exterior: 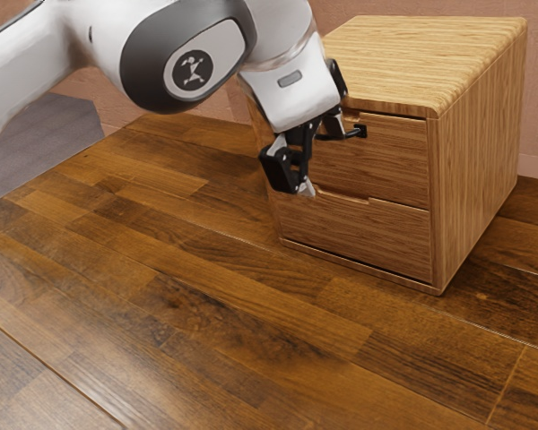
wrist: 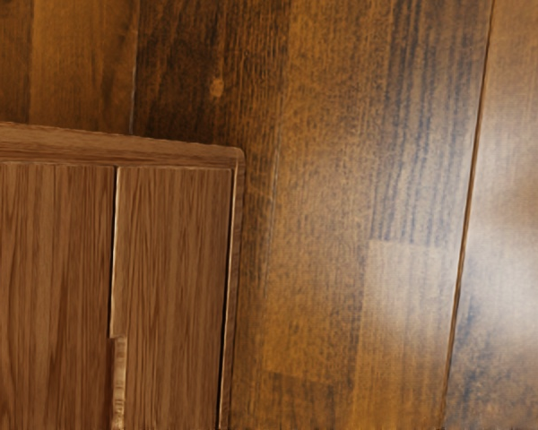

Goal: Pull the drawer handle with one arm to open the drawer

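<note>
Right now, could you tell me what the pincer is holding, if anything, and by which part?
Nothing, it seems: the black pincer hangs beside the small black drawer handle, not around it.

**Hidden and cut-off parts**

The arm (exterior: 161,45) is cut by the top and left edges of the exterior view, so its base lies outside. Its hand covers one end of the top drawer (exterior: 386,157) and the cabinet (exterior: 480,152) corner there. Near the gripper (exterior: 293,177) the handle cannot be told apart from the black parts around it. A pale piece (exterior: 306,189) under the gripper is too small to name. In the wrist view the cabinet front runs out of the picture on two sides. A thin pale strip (wrist: 118,385) in the gap between two panels (wrist: 170,296) is cut off too, and I cannot tell what it is.
</note>
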